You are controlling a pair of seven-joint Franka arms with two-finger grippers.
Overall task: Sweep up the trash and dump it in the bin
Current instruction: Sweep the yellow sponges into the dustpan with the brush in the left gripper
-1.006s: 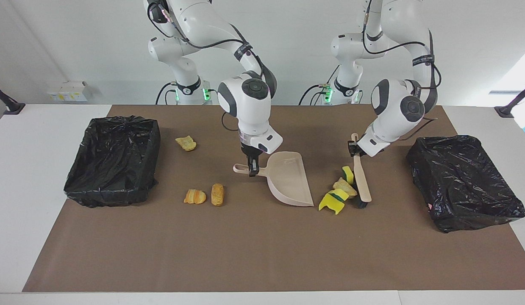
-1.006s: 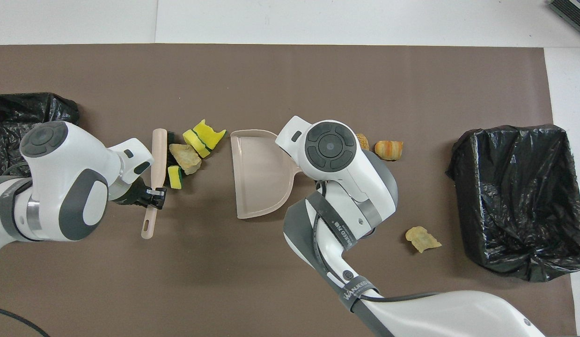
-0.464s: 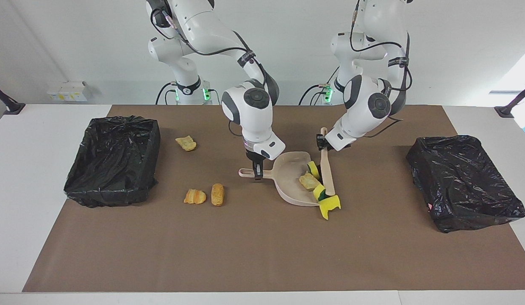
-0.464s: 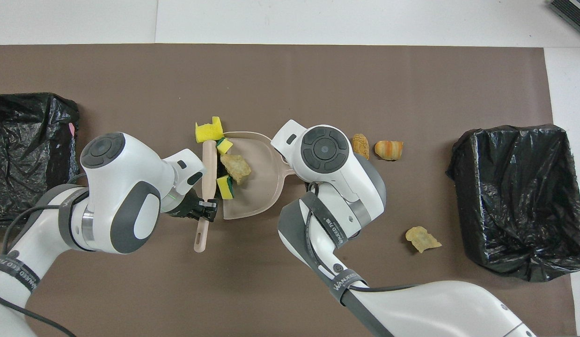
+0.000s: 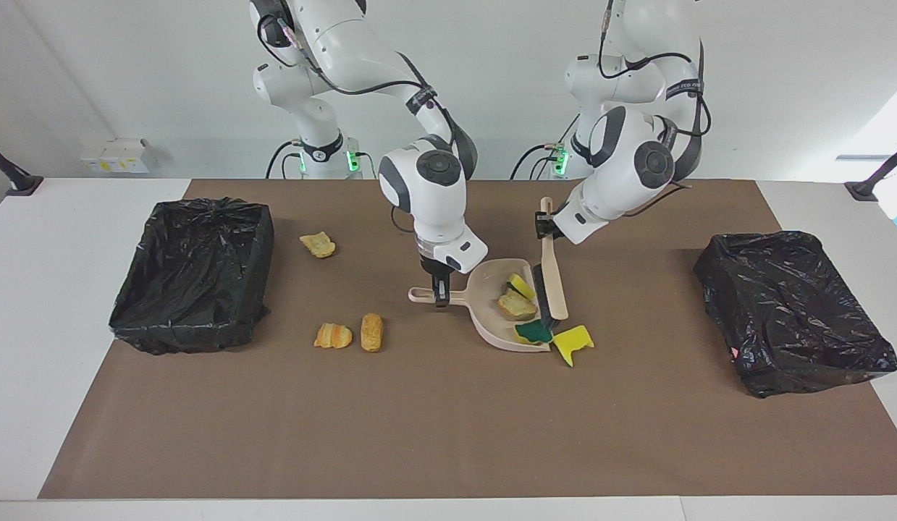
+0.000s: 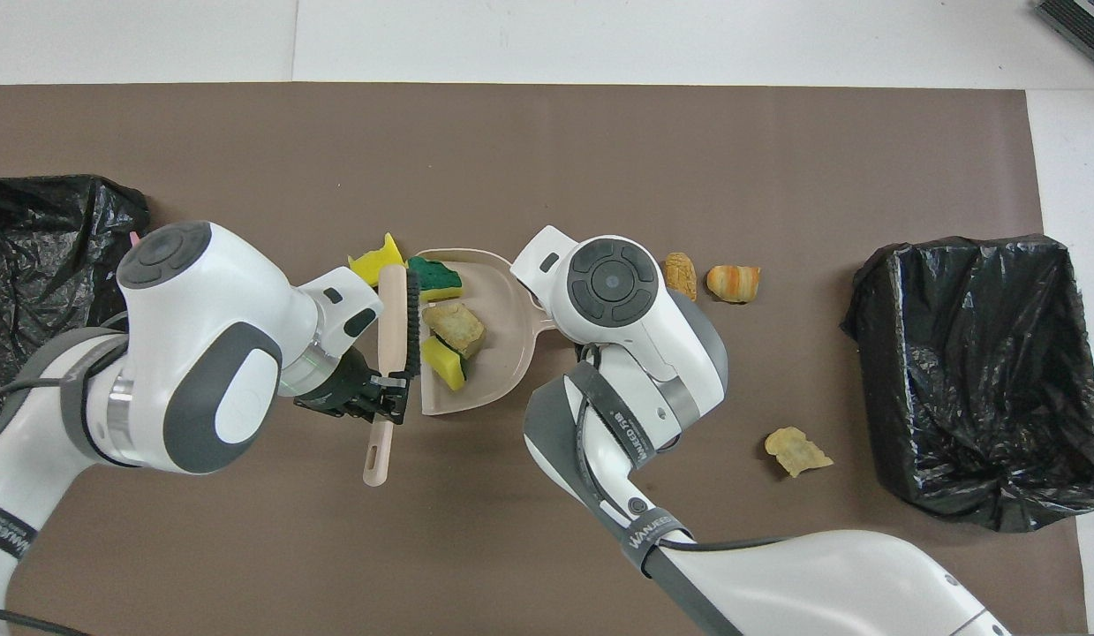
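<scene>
Trash (image 5: pixel 518 304) mostly sits in our dustpan (image 5: pixel 495 322), gripped by right gripper (image 5: pixel 439 295); one sponge (image 5: pixel 573 341) lies beside its lip. Left gripper (image 5: pixel 542 224), clamping brush (image 5: pixel 552 278), should sweep low, lipward.

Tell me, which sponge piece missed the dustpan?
The all-yellow sponge piece missed. It lies on the brown mat just outside the dustpan, at its open edge. The other two sponge pieces, both showing green, sit inside.
</scene>
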